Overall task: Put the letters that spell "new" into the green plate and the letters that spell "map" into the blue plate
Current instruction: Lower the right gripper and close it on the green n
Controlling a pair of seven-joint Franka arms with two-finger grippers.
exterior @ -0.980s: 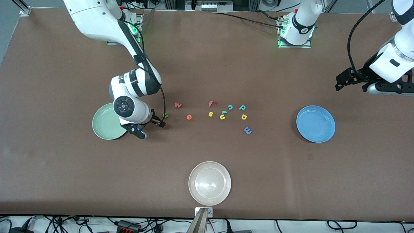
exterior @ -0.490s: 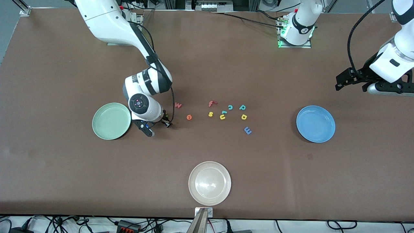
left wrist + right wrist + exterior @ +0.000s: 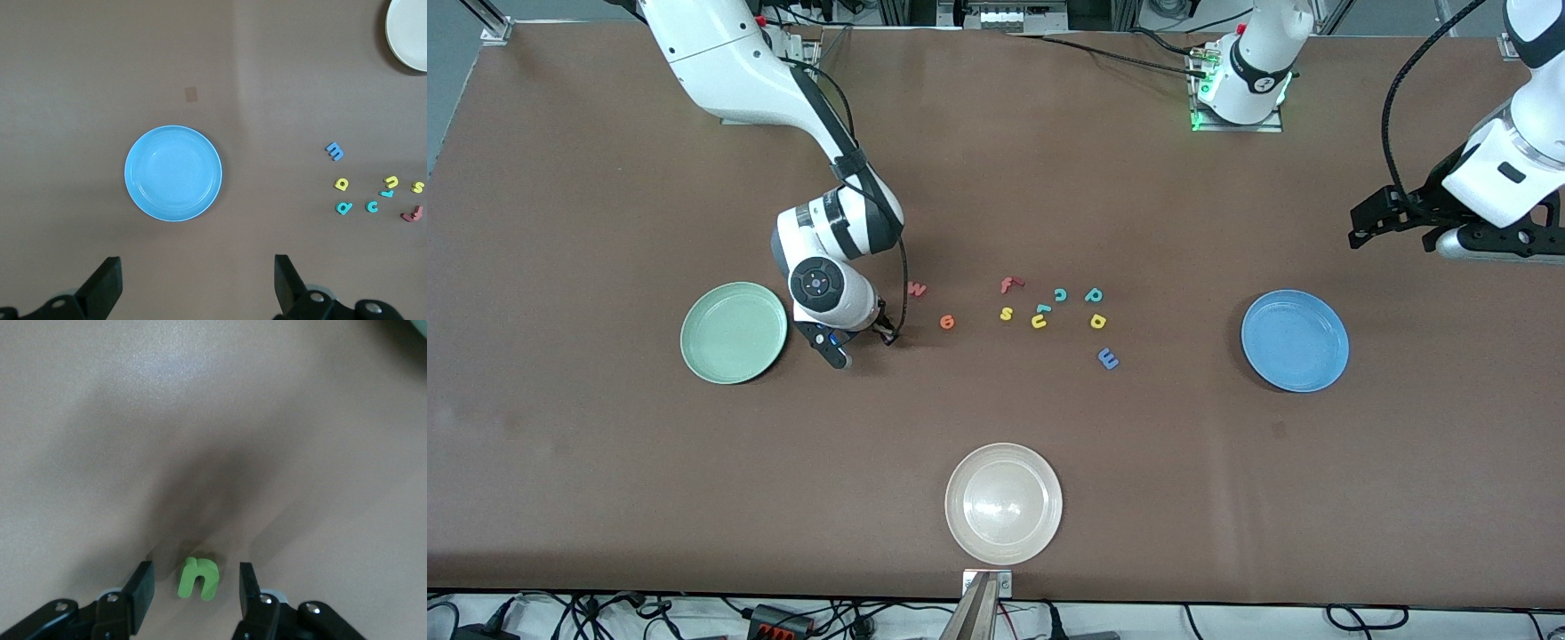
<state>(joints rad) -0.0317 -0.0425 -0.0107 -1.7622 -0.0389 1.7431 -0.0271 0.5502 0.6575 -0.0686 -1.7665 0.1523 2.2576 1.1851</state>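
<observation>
The green n (image 3: 198, 579) lies flat on the table between the fingers of my right gripper (image 3: 195, 587), which is open, with a gap on each side of the letter. In the front view my right gripper (image 3: 863, 345) is down at the table beside the green plate (image 3: 734, 333) and hides the n. The pink-red w (image 3: 917, 289) and orange e (image 3: 947, 322) lie close by. Teal p (image 3: 1093, 294), yellow a (image 3: 1098, 321) and blue m (image 3: 1108, 358) lie toward the blue plate (image 3: 1295, 340). My left gripper (image 3: 1394, 238) waits open, high over the table by the blue plate (image 3: 173, 173).
A red f (image 3: 1008, 284), yellow s (image 3: 1006, 313), yellow u (image 3: 1039, 322) and teal c (image 3: 1060, 294) sit among the letters. A whitish clear plate (image 3: 1003, 503) stands near the table's front edge. Both coloured plates hold nothing.
My right gripper has moved from over the green plate's edge toward the letters and come down around the n, its fingers drawing closer together. The left arm has not moved.
</observation>
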